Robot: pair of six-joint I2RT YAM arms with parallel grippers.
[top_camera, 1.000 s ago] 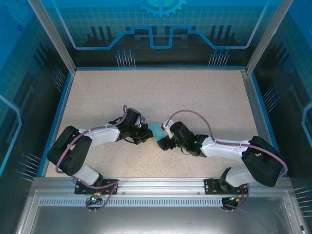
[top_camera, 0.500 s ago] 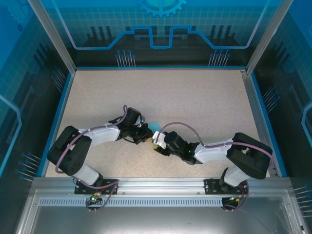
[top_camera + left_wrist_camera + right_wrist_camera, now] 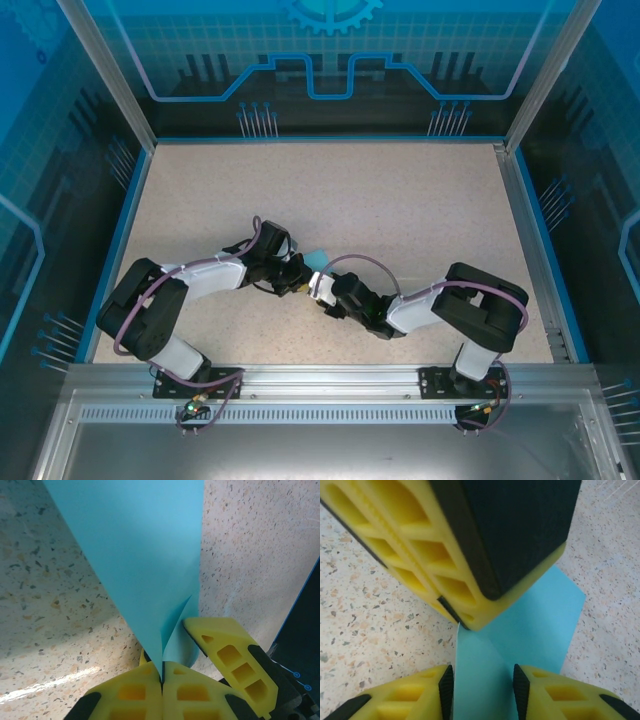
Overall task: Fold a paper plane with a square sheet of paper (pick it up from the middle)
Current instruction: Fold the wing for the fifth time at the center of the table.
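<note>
Top view: the cyan paper sheet [image 3: 318,257] sits mid-counter [image 3: 420,200], where the two arms meet.

Left wrist: the left pincer [image 3: 162,677] is clamped together on the sheet's folded corner.

Right wrist: the right pincer [image 3: 482,680] stands apart, straddling the sheet. It should close squarely on the fold without tugging against the left grip.

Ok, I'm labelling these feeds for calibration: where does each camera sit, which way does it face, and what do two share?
Top external: above and behind the bases, looking down on the speckled table; left arm and right arm show.
Left wrist: on that wrist, looking along the left end effector, shut on the thin light cyan paper sheet.
Right wrist: on that wrist, looking along the right end effector, jaws astride the sheet.
Shared: both wrist views show the sheet.
</note>
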